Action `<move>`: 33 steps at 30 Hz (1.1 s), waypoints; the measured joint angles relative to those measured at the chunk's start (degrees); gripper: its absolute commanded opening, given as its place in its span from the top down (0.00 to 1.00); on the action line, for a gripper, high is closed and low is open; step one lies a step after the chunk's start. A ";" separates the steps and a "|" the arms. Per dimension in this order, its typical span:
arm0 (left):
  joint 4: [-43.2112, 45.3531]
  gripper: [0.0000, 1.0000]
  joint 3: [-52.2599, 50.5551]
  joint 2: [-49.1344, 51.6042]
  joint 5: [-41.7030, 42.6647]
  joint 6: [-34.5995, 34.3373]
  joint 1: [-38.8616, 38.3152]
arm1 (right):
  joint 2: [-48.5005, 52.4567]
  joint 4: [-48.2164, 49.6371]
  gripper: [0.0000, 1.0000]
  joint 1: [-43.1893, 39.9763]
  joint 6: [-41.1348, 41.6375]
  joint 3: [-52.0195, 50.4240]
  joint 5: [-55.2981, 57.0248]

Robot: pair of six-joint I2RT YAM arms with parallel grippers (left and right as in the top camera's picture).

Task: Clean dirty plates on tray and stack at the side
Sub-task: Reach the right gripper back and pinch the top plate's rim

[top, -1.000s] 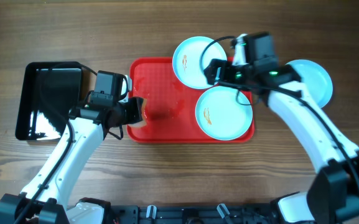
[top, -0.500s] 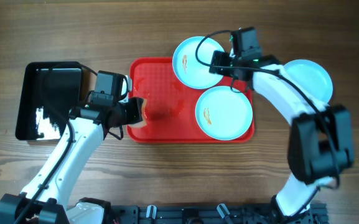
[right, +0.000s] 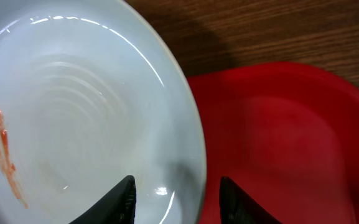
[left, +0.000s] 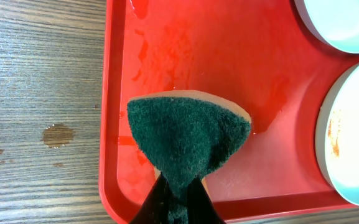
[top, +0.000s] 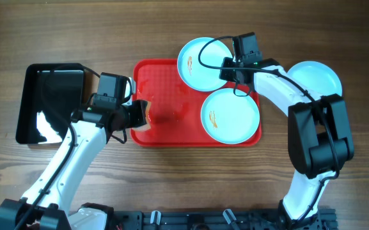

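Three pale plates show overhead. One plate (top: 200, 62) with an orange smear overhangs the back rim of the red tray (top: 165, 134). A second smeared plate (top: 230, 115) lies on the tray's right half. The third plate (top: 318, 83) rests on the table to the right. My right gripper (top: 226, 68) straddles the back plate's right rim (right: 191, 155), one finger over the plate and one over the tray, jaws apart and not touching it. My left gripper (left: 179, 208) is shut on a green sponge (left: 188, 134) over the tray's wet left part (left: 167, 56).
A glossy black tray (top: 50, 102) sits on the table left of the red tray, close behind my left arm. Wooden tabletop surrounds everything. The right arm's cable loops over the back plate.
My right gripper has moved down to the rear plate's rim, and its jaws have narrowed around that rim. The left arm and sponge have not moved.
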 measured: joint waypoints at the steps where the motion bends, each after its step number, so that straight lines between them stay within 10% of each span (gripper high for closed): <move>1: 0.00 0.96 0.00 0.00 0.00 0.00 -0.02 | 0.00 -0.11 0.57 0.00 0.00 0.00 0.31; 16: 0.00 0.96 0.00 0.00 0.00 0.00 -0.02 | 1.60 -0.04 0.96 0.00 0.26 0.00 2.23; 33: 0.04 0.96 0.00 0.00 0.00 0.00 -0.02 | -4.98 -0.96 0.96 0.00 -0.48 0.83 -6.19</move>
